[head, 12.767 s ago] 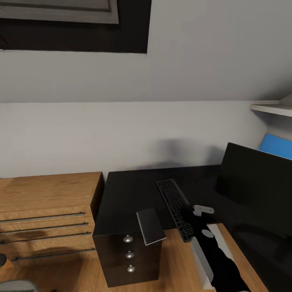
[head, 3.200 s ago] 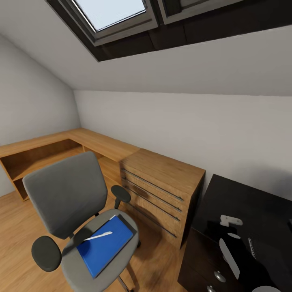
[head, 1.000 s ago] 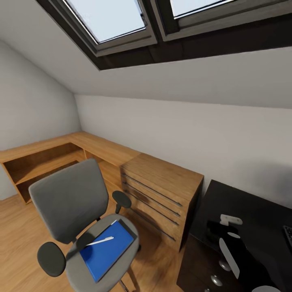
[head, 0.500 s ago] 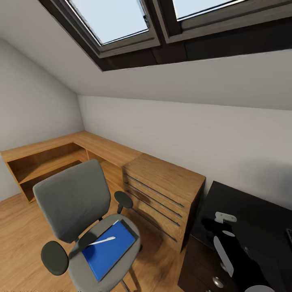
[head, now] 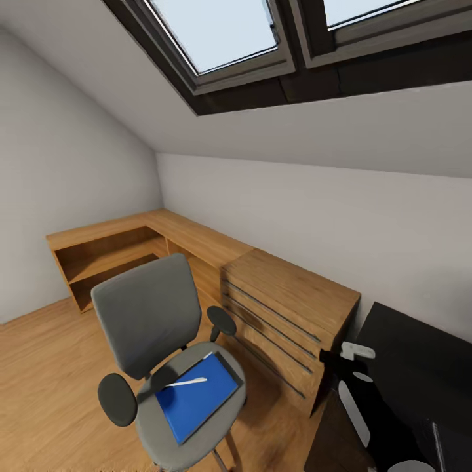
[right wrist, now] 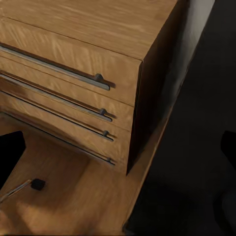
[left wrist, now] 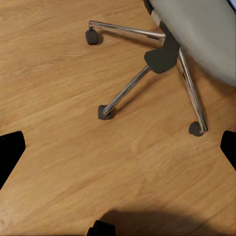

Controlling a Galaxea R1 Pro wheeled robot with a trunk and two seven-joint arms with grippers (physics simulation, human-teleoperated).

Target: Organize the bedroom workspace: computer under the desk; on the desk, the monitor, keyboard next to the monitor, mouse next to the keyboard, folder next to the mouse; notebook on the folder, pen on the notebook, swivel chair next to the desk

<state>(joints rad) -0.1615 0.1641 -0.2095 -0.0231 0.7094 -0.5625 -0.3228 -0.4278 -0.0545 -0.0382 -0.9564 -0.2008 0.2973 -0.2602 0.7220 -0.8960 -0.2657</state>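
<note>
The swivel chair [head: 154, 341] has a matte grey back and seat, round black armrests and, in the left wrist view, thin chrome legs [left wrist: 147, 73] ending in small black casters on the floor. On its seat lies the flat, bright blue folder [head: 196, 401], with a dark shadow along its far side. The slim whitish pen [head: 187, 382] lies across the blue cover.

The floor [head: 46, 367] is warm wood plank with a visible grain. A low wooden shelving unit [head: 118, 246] runs along the white walls into a wooden drawer chest [head: 288, 314] with long grey bar handles. Just beside the chest stands the glossy black bench [head: 419, 367]. Skylights [head: 223, 33] with dark frames sit in the sloped ceiling.

The right wrist view looks closely at the chest's drawer fronts [right wrist: 64, 93] and the bench's dark top [right wrist: 196, 123], side by side with a gap between them. The left fingers [left wrist: 10, 152] and the right fingers [right wrist: 10, 152] appear as black shapes at the frame edges, spread wide and holding nothing.
</note>
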